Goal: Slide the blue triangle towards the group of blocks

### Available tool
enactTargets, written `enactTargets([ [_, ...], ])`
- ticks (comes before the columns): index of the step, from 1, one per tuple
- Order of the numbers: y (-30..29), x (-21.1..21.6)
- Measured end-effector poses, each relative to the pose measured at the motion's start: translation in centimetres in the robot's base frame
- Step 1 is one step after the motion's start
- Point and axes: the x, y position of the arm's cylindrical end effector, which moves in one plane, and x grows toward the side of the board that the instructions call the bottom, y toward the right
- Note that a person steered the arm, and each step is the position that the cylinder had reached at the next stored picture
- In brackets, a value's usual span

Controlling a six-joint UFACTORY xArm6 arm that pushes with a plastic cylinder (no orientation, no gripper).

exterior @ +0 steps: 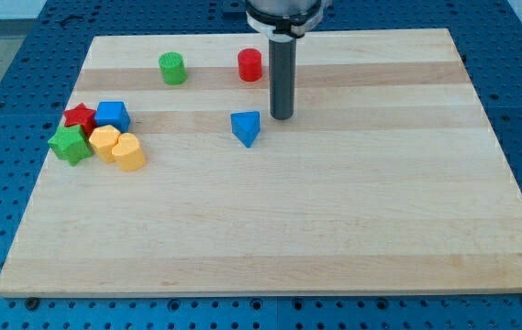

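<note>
The blue triangle point(246, 127) lies on the wooden board point(334, 229), a little above and left of its middle. My tip point(282, 117) rests on the board just to the triangle's right and slightly above it, a small gap apart. The group of blocks sits at the view's left: a red star point(80, 116), a blue cube point(112, 115), a green star point(70, 145), a yellow hexagon-like block point(105, 142) and a yellow rounded block point(128, 152), packed close together.
A green cylinder point(172, 68) and a red cylinder point(249, 64) stand apart near the board's top edge. The red cylinder is just left of the rod. A blue perforated table point(4, 55) surrounds the board.
</note>
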Motion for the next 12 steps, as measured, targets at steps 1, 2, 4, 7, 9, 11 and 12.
enactTargets([
  [1, 0.0, 0.4],
  [2, -1.6, 0.4],
  [4, -2.0, 2.4],
  [7, -2.8, 6.6],
  [9, -6.3, 1.1],
  [11, -7.3, 0.7],
  [12, -10.1, 0.7],
])
